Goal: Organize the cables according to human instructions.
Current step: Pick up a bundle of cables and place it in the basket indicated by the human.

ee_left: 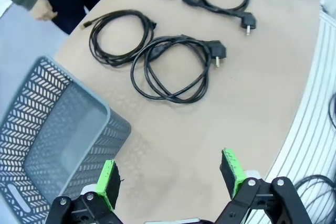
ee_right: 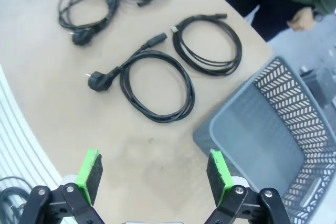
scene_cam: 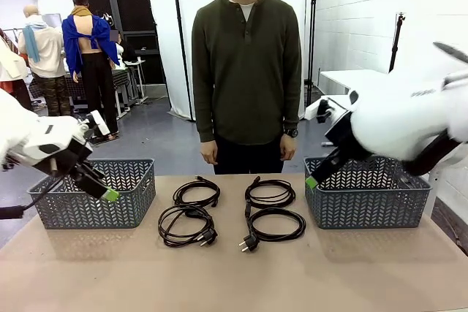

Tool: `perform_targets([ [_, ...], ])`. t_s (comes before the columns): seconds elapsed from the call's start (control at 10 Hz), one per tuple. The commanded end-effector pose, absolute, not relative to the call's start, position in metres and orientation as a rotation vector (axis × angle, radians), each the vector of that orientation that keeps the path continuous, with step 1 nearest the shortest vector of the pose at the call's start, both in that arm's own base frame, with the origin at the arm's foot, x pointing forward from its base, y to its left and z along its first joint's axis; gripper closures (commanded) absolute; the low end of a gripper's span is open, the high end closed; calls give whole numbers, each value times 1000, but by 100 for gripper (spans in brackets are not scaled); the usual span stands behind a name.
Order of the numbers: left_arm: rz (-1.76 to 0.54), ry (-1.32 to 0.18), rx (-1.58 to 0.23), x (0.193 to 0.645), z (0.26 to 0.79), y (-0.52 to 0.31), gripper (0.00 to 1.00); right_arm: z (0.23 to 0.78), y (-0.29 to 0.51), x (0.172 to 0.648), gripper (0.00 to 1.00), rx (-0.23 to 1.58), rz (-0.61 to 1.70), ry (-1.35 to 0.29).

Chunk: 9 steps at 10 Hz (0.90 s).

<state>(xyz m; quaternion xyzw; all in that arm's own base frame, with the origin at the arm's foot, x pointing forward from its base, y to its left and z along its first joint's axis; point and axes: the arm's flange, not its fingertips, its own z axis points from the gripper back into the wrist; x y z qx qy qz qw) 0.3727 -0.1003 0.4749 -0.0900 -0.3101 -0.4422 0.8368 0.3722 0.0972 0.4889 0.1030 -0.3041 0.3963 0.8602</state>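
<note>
both grippers are held above the table, jaws spread wide, nothing grasped: the left gripper (ee_left: 169, 177) beside the left basket (scene_cam: 88, 202), the right gripper (ee_right: 153, 174) beside the right basket (scene_cam: 365, 206). four coiled cables are laid out mid-table (scene_cam: 365, 268) between the baskets. the near-left cable (ee_left: 217, 51) and near-right cable (ee_right: 97, 81) carry chunky plugs; the far-left cable (ee_left: 93, 39) and far-right cable (ee_right: 209, 71) are slimmer.

they are judged light, limp and springy. a pinch across the bunched turns is favoured, so that a coil comes up whole, though a plug would likely dangle. each left coil lies close to its neighbour, so snagging is a risk. open table is seen towards the robot, and basket rims must be cleared. no cue is given yet: the person's (scene_cam: 247, 71) hands hang down.
</note>
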Motion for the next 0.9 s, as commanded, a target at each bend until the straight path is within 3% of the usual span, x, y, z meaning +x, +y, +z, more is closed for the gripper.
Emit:
perform_targets([
  [0.0, -985, -678, -293, 373, 482, -83, 0, 494, 81, 370, 0, 294, 886, -665],
  [0.8, -1003, -710, -307, 360, 495, -79, 0, 505, 76, 363, 0, 287, 851, -669],
])
